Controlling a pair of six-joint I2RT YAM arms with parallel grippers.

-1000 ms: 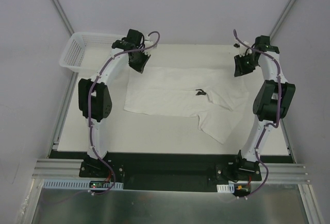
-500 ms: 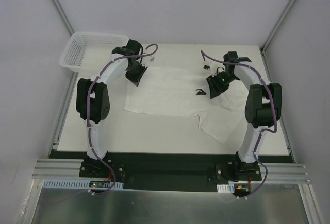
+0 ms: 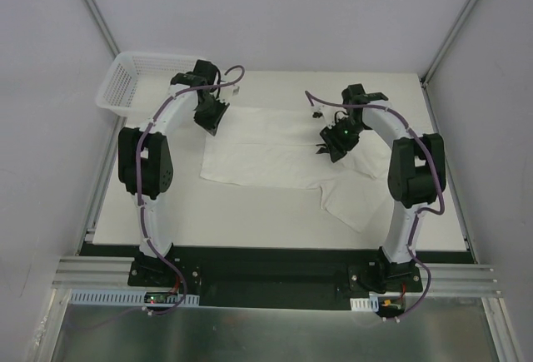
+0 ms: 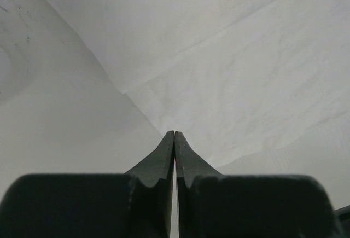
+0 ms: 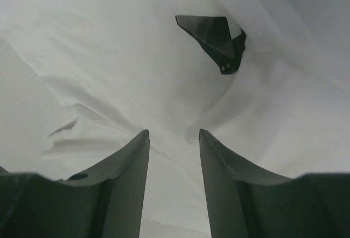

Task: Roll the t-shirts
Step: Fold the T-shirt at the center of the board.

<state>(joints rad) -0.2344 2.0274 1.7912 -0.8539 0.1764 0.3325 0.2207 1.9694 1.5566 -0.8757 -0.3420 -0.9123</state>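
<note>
One white t-shirt (image 3: pixel 266 150) lies flattened and folded across the middle of the table, a sleeve part trailing toward the near right. My left gripper (image 3: pixel 209 126) hovers at the shirt's far left corner; in the left wrist view its jaws (image 4: pixel 174 133) are shut tip to tip with no cloth between them, right at the fabric's (image 4: pixel 246 57) edge. My right gripper (image 3: pixel 333 147) is over the shirt's neck area. Its jaws (image 5: pixel 173 132) stand open just above wrinkled cloth (image 5: pixel 109 46), with the small dark neck tag (image 5: pixel 216 38) a little ahead of the fingertips.
A white plastic mesh basket (image 3: pixel 137 79) stands at the table's far left corner, just behind the left arm. Bare white tabletop (image 3: pixel 250 212) lies in front of the shirt. Grey walls close in on both sides.
My right arm swung left from the table's far right edge to over the neck tag, and its jaws opened. My left gripper shifted slightly left and toward me, staying shut.
</note>
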